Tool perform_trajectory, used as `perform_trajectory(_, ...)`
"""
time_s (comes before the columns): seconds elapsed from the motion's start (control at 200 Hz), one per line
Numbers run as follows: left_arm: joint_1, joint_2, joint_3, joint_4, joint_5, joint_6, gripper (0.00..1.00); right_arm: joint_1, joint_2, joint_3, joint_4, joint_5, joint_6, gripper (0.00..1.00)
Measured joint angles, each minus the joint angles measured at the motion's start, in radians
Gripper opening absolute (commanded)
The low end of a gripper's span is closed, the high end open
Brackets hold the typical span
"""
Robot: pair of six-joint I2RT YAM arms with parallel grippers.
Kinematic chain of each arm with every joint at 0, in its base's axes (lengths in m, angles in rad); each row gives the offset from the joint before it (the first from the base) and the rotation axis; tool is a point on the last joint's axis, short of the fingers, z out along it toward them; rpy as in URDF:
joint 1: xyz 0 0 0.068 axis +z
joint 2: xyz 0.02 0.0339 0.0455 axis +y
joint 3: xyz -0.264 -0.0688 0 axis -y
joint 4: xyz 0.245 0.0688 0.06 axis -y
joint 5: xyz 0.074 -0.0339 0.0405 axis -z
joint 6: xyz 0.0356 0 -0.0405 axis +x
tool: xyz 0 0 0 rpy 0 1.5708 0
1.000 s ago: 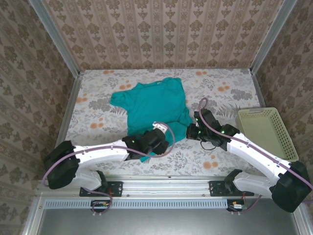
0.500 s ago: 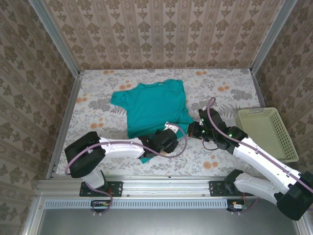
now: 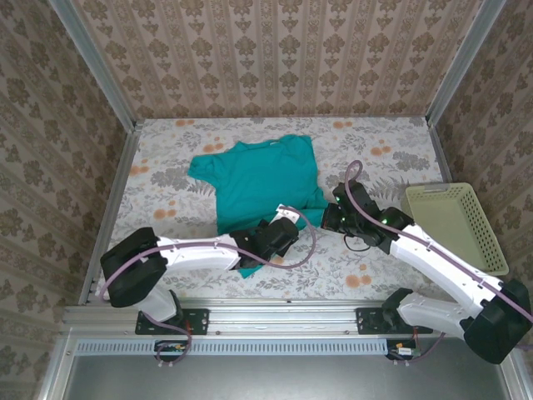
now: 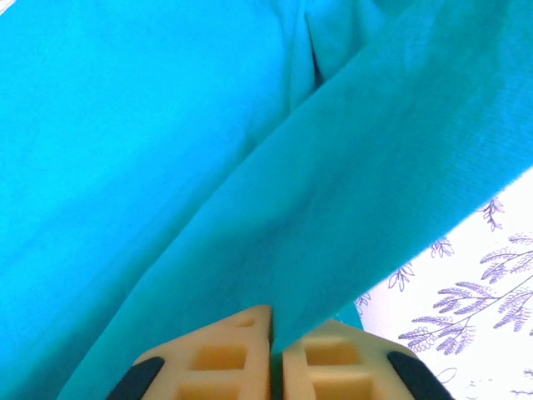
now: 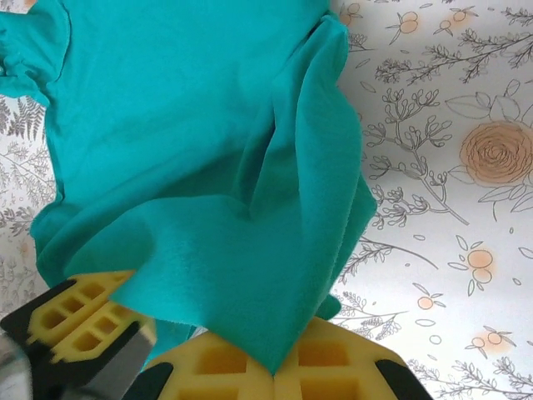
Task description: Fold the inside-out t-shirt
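The teal-green t-shirt [image 3: 262, 177] lies spread on the floral table, plain side up, with its near hem bunched and lifted. My left gripper [image 3: 277, 237] holds the near hem at its middle. In the left wrist view its yellow pads [image 4: 229, 358] are shut on a fold of the shirt [image 4: 208, 150]. My right gripper [image 3: 331, 219] is at the shirt's near right corner. In the right wrist view this gripper [image 5: 279, 368] is shut on a pointed corner of the shirt [image 5: 191, 125], and the left gripper's fingers [image 5: 79, 312] show close by on the left.
A pale yellow plastic basket [image 3: 454, 225] stands at the right edge of the table. Patterned walls close in the table on three sides. The two grippers are close together near the front middle of the floral tablecloth [image 3: 391, 158].
The left gripper has slid right along the near hem toward the right gripper, its elbow swinging inward. The right gripper has shifted slightly, still holding its corner.
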Motion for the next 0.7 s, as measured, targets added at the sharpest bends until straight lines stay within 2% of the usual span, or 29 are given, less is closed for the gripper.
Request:
perform_trajectory(0.04, 0.000, -0.015, -0.005, 0.000, 0.002, 0.000, 0.00, -0.003, 0.008, 0.000, 0.000, 0.006, -0.004, 0.03)
perform_trajectory(0.15, 0.006, -0.063, -0.017, -0.002, 0.030, 0.003, 0.00, -0.020, 0.044, 0.000, 0.002, 0.012, -0.030, 0.06)
perform_trajectory(0.335, 0.042, -0.227, -0.058, -0.003, 0.132, -0.003, 0.00, -0.052, 0.060, -0.003, 0.016, 0.014, -0.101, 0.22)
perform_trajectory(0.485, 0.123, -0.308, -0.061, -0.001, 0.264, -0.022, 0.00, -0.057, 0.010, -0.068, 0.106, -0.012, -0.160, 0.34)
perform_trajectory(0.6, 0.172, -0.308, -0.061, -0.011, 0.335, -0.035, 0.00, -0.019, -0.047, -0.162, 0.201, -0.027, -0.195, 0.41)
perform_trajectory(0.7, 0.203, -0.307, -0.047, -0.036, 0.389, -0.045, 0.00, 0.071, -0.084, -0.254, 0.307, -0.034, -0.213, 0.47)
